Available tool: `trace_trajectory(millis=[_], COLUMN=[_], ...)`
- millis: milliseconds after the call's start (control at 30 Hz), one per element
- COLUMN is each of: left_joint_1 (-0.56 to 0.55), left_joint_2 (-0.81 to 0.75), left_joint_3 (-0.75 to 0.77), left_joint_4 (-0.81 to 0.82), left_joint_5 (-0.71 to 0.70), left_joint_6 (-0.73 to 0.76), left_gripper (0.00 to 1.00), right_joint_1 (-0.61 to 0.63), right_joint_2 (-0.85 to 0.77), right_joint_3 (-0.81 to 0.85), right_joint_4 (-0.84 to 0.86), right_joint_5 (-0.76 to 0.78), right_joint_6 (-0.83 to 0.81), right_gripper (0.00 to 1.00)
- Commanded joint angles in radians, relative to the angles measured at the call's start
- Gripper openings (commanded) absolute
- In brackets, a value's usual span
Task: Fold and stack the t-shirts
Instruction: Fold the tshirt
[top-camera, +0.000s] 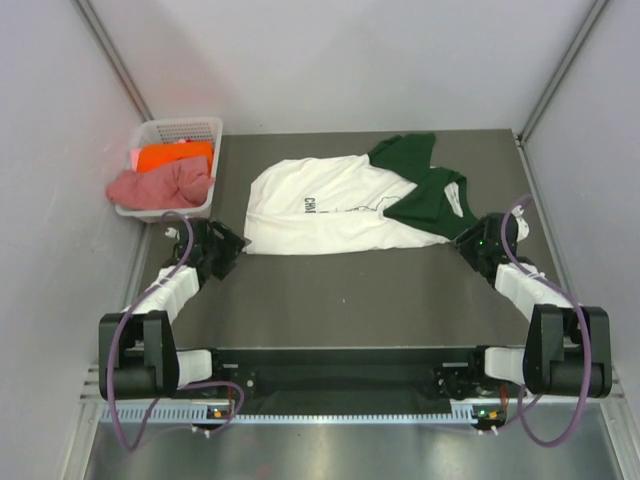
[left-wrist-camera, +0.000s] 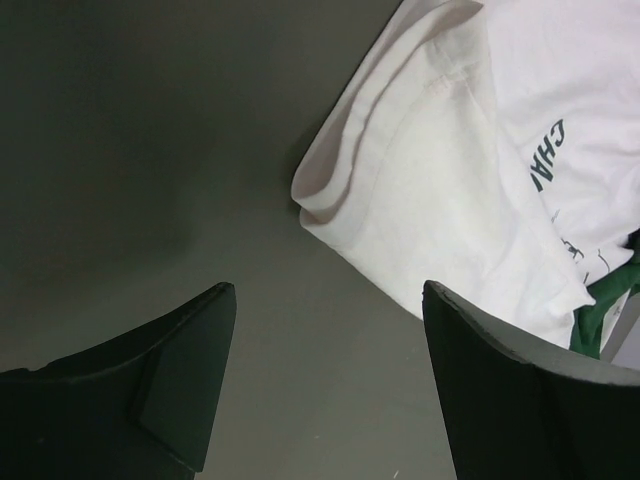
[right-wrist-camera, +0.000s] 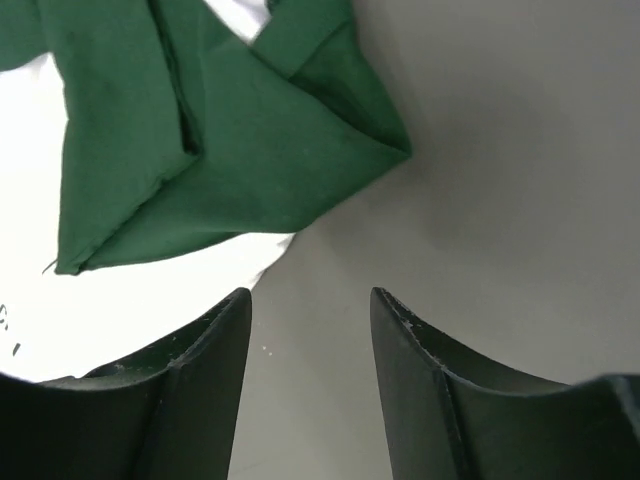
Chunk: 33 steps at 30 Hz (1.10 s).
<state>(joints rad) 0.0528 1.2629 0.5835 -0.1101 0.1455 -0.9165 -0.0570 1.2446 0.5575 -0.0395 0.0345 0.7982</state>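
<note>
Left gripper (left-wrist-camera: 328, 290) and right gripper (right-wrist-camera: 310, 295) gape empty beside white t-shirt (top-camera: 320, 205); basket (top-camera: 181, 124) holds orange shirt (top-camera: 172, 156), pink shirt (top-camera: 160, 186)

Our left arm (top-camera: 170, 290) rises from its base at the near left and leans forward and inward, carrying our left gripper (top-camera: 230, 247) low, tips aimed toward the middle. Its jaws stand wide apart, as the wrist view shows. Our right arm (top-camera: 525, 285) mirrors this from the near right, its forearm slanting forward and inward. Our right gripper (top-camera: 468, 243) also sits low, tips aimed inward, its jaws parted but noticeably closer together than the left pair.
</note>
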Motion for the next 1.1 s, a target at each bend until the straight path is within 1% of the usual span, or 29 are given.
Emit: trace_trajectory(millis=[0, 133, 200, 333, 433, 567, 667, 700, 733, 767, 800, 900, 933, 1000, 1033, 1067], left_joint_1=[0.004, 0.005, 0.007, 0.005, -0.004, -0.019, -0.028, -0.036, -0.039, -0.044, -0.048, -0.048, -0.05, -0.048, -0.077, -0.079], left_joint_2=[-0.011, 0.009, 0.021, 0.02, 0.012, 0.001, 0.007, 0.018, 0.026, 0.045, 0.056, 0.122, 0.141, 0.199, 0.217, 0.234], left_joint_3=[-0.008, -0.013, -0.03, -0.068, -0.091, -0.116, -0.132, -0.136, -0.134, -0.132, -0.128, -0.122, -0.123, -0.105, -0.097, -0.088], left_joint_4=[0.101, 0.104, 0.147, 0.216, 0.233, 0.256, 0.286, 0.302, 0.306, 0.312, 0.322, 0.383, 0.442, 0.454, 0.452, 0.455], left_joint_5=[0.017, 0.009, 0.019, 0.023, 0.02, -0.014, -0.017, -0.027, -0.03, -0.035, -0.046, -0.054, -0.047, -0.06, -0.066, -0.079], left_joint_6=[-0.016, -0.01, -0.027, -0.074, -0.108, -0.145, -0.165, -0.168, -0.173, -0.179, -0.18, -0.189, -0.193, -0.199, -0.199, -0.199], left_gripper=[0.79, 0.78, 0.77, 0.76, 0.75, 0.75, 0.75, 0.75, 0.75, 0.75, 0.74, 0.74, 0.71, 0.69, 0.69, 0.68], right_joint_1=[-0.004, -0.023, -0.027, -0.033, -0.038, -0.047, -0.049, -0.049, -0.049, -0.049, -0.05, -0.049, -0.049, -0.049, -0.049, -0.049], right_joint_2=[0.03, 0.105, 0.137, 0.211, 0.242, 0.292, 0.32, 0.328, 0.343, 0.352, 0.358, 0.363, 0.352, 0.343, 0.334, 0.329], right_joint_3=[-0.014, -0.007, 0.004, 0.033, 0.048, 0.09, 0.113, 0.119, 0.127, 0.136, 0.143, 0.148, 0.131, 0.121, 0.116, 0.111], right_joint_4=[0.145, 0.188, 0.225, 0.25, 0.256, 0.279, 0.315, 0.326, 0.334, 0.329, 0.326, 0.329, 0.342, 0.359, 0.359, 0.362], right_joint_5=[0.025, 0.056, 0.059, 0.097, 0.14, 0.151, 0.145, 0.142, 0.136, 0.124, 0.114, 0.1, 0.097, 0.088, 0.087, 0.082], right_joint_6=[0.075, 0.093, 0.087, 0.124, 0.133, 0.108, 0.088, 0.09, 0.09, 0.082, 0.076, 0.061, 0.059, 0.042, 0.039, 0.032], right_gripper=[0.52, 0.51, 0.48, 0.47, 0.43, 0.42, 0.33, 0.23, 0.17, 0.05, 0.01, 0.0, 0.0, 0.0, 0.0, 0.0])
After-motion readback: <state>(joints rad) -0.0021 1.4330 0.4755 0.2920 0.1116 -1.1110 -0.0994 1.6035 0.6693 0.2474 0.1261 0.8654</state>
